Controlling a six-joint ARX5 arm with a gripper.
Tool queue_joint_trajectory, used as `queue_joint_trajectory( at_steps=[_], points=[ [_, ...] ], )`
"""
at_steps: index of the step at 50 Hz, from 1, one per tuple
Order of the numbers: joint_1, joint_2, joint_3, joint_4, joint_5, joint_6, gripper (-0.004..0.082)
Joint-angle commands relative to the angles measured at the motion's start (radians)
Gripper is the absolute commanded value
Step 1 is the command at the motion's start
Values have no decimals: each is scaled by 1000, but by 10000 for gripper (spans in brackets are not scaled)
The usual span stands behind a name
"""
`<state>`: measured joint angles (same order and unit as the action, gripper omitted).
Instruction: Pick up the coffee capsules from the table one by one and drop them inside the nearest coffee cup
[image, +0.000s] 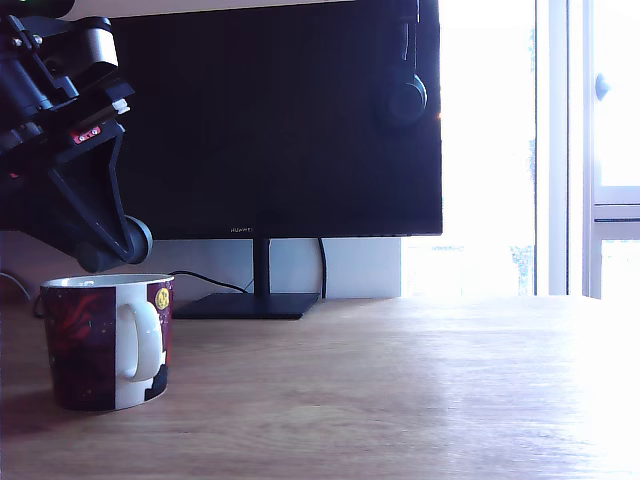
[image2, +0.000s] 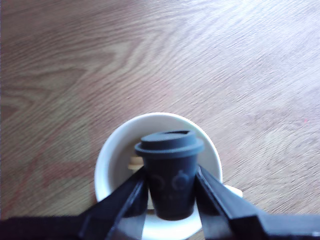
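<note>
In the wrist view my gripper is shut on a dark grey coffee capsule, a small tapered cup with a flanged rim, held between the two black fingers. It hangs straight over the white inside of the coffee cup. A small cream-yellow capsule lies inside the cup, partly hidden behind the held one. In the exterior view the maroon and white cup stands on the wooden table at the exterior view's left, with the gripper just above its rim. The held capsule shows there too.
A large black monitor on a stand fills the back of the table, with a cable running behind the cup. A bright window is at the exterior view's right. Bare wood spreads from the cup toward the exterior view's right.
</note>
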<state>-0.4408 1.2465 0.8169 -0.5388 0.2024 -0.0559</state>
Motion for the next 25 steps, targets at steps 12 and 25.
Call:
queue_joint_trajectory(
  at_steps=[12,25],
  points=[
    [-5,11,5,10,-1,4,236],
    [-5,10,5,16,34,-15,765]
  ],
)
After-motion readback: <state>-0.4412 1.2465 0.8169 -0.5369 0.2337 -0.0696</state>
